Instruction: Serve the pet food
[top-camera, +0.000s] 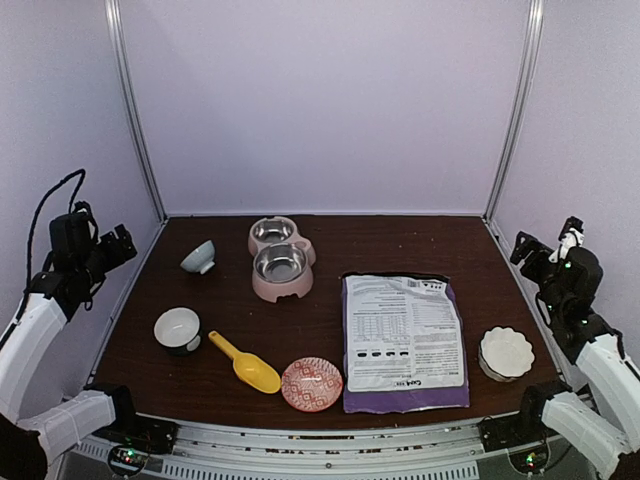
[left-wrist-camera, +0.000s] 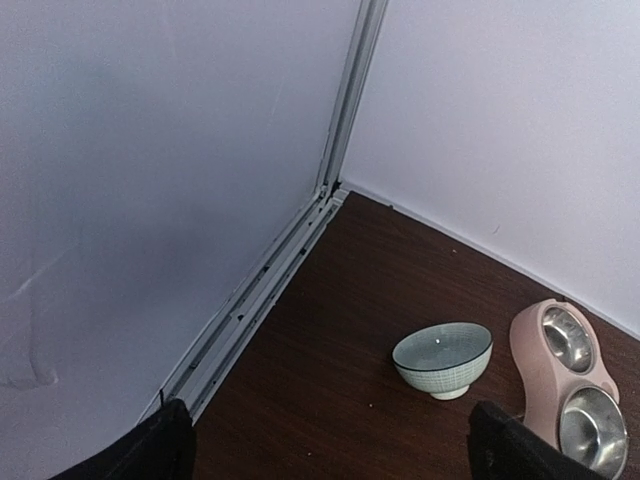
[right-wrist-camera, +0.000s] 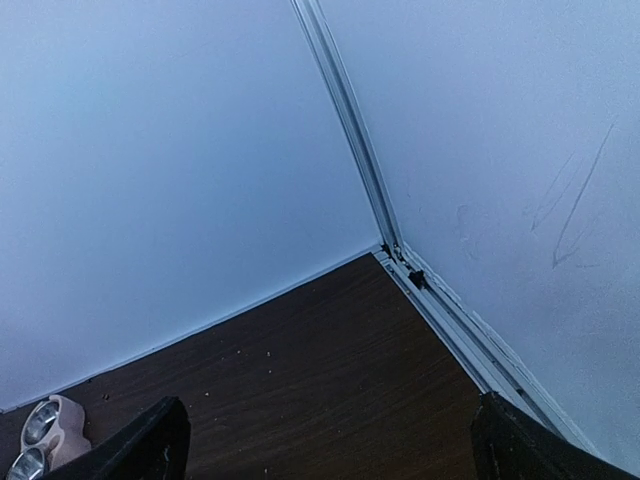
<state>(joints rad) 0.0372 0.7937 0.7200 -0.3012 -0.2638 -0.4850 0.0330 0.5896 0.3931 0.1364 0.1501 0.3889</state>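
The pink feeder (top-camera: 280, 258) stands at 11 o'clock from the table's (top-camera: 330, 240) middle, one steel cup behind the other. Bare metal shows in both. At 10 o'clock a small teal bowl (left-wrist-camera: 442, 359) lies tipped on its side just left of the feeder, its pale inside bare. At 8 o'clock is a dark bowl (top-camera: 177, 329) with a plain white inside. At 6 o'clock, by the near edge, a red patterned dish (top-camera: 312, 384) shows only its pattern. At 4 o'clock a white scalloped bowl (top-camera: 506, 352) shows only its white inside. A yellow scoop (top-camera: 245, 363) lies at 7 o'clock between the dark bowl and the dish. Its handle points to 10 and its cup touches or nearly touches the dish.

The left gripper (top-camera: 120, 243) hangs above the table's left edge at 9 o'clock and the right gripper (top-camera: 522, 246) above the right edge at 3 o'clock. Both are well apart from everything. In each wrist view the two fingers sit at the bottom corners, spread wide and released, holding and touching nothing.

The bag (top-camera: 404, 342) lies flat at 4 to 5 o'clock between the dish and the scalloped bowl. Its white printed back is up and purple shows along the near end. Its long axis runs 12 to 6, with a dark ragged edge at the 12 end. No kibble can be seen.
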